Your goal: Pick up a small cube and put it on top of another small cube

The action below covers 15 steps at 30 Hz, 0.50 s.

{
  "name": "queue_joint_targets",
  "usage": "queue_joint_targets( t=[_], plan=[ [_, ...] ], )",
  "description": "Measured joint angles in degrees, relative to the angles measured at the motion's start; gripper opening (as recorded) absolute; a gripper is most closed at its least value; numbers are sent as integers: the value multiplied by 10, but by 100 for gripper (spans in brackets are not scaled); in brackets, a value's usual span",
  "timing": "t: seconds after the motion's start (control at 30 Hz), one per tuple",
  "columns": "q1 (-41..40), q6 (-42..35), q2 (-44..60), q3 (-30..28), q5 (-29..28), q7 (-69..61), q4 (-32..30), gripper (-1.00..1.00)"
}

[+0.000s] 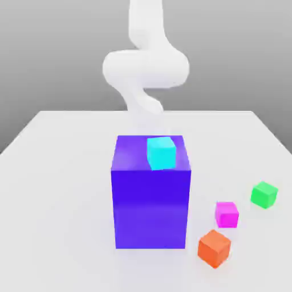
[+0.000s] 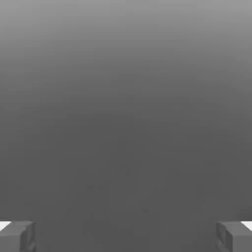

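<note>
The small cube [image 1: 227, 214] is bright magenta-pink and rests on the white table [image 1: 57, 188], toward the exterior view's right of the big blue-violet block [image 1: 151, 205]. An orange cube [image 1: 214, 248] lies just in front of it and a green cube [image 1: 264, 194] a little behind it to the right. A cyan cube [image 1: 161, 153] sits on top of the big block. In the hand view my gripper [image 2: 126, 236] is open, its two grey fingertips [image 2: 19, 236] far apart with nothing between them, facing plain grey background.
My white arm [image 1: 145, 65] rises behind the big block at the far side of the table. The block stands tall in the middle of the table. Bare table surface stretches across the exterior view's left.
</note>
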Motion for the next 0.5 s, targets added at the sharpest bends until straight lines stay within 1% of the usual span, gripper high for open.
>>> queue_joint_targets(
  t=[0.3, 0.5],
  plan=[
    [142, 133, 187, 5, 2, -221, -131, 0],
    [225, 227, 321, 28, 9, -380, -222, 0]
  ],
)
